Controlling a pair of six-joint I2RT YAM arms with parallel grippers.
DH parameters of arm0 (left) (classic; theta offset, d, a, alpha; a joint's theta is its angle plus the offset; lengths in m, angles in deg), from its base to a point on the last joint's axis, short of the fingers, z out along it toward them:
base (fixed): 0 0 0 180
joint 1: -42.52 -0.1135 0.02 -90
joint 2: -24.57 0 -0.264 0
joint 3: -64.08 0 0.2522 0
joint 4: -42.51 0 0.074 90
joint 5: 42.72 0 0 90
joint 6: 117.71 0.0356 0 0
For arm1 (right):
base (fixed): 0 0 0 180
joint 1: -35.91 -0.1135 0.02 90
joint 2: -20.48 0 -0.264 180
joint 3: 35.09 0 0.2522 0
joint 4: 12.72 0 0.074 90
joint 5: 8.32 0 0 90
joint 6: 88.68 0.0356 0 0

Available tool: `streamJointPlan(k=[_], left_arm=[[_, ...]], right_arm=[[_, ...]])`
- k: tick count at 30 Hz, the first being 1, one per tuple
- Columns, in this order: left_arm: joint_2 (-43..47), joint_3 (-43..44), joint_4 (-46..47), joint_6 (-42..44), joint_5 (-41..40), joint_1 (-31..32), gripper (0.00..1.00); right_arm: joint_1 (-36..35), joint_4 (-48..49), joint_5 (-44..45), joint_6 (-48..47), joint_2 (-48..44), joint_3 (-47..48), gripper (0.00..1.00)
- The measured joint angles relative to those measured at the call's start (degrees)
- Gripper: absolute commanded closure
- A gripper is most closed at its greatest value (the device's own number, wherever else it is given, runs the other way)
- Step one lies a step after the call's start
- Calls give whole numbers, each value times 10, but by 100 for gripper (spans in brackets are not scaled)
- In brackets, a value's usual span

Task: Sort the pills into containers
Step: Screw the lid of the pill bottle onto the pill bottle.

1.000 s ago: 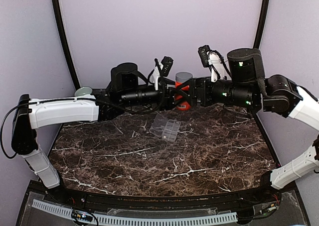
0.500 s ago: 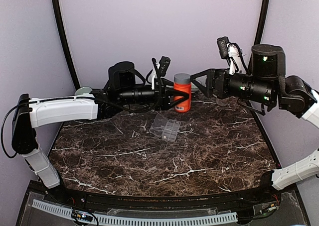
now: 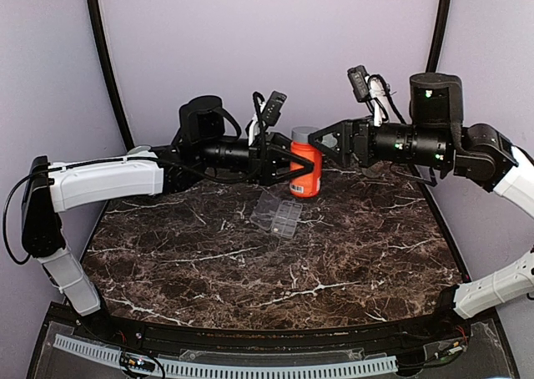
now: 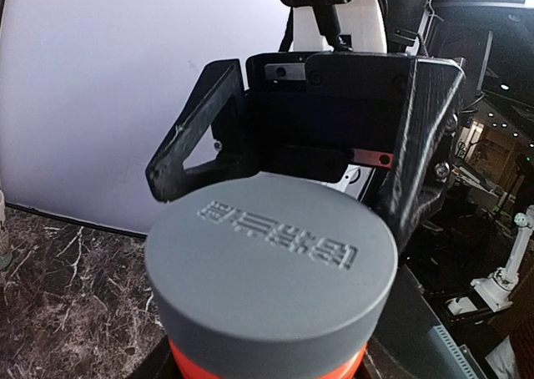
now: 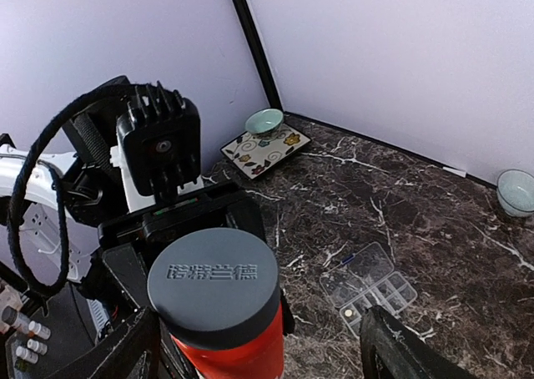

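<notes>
The box (image 3: 277, 215) lies lid-open on the table (image 3: 250, 279), about mid-width and nearer the far edge. High above the table, the left claw (image 3: 297, 169) grips the orange bottle (image 3: 310, 155) by its body. The right claw (image 3: 324, 143) is spread wide, its fingers on either side of the grey cap (image 3: 304, 133).

The bottle (image 3: 305, 169) is bright orange with a whitish label patch. Its flat cap (image 4: 271, 254) is mid-grey, with raised characters in the same grey. The worktop (image 3: 334, 262) is dark brown marble streaked with thin white veins. The organiser box (image 3: 277, 215) is colourless clear plastic, and one compartment shows a small yellowish pill (image 5: 348, 313). A bowl (image 5: 269, 121) is pale green; the tile (image 5: 260, 155) is cream, printed with multicoloured motifs. The walls (image 3: 275, 45) are plain lilac.
</notes>
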Motion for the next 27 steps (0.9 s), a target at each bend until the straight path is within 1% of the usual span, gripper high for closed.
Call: streamJointPlan(k=[6, 15, 24, 27], left_arm=[[-13, 18, -7, -12, 30, 0, 100], [-28, 32, -25, -16, 54, 0, 100], [-31, 51, -49, -14, 72, 0, 100], [-31, 53, -57, -11, 75, 0, 100]], right_arm=[[1, 2, -33, -3, 14, 0, 18], [4, 16, -57, -5, 17, 0, 19], [8, 19, -76, -9, 39, 0, 27], [9, 19, -80, -9, 41, 0, 27]])
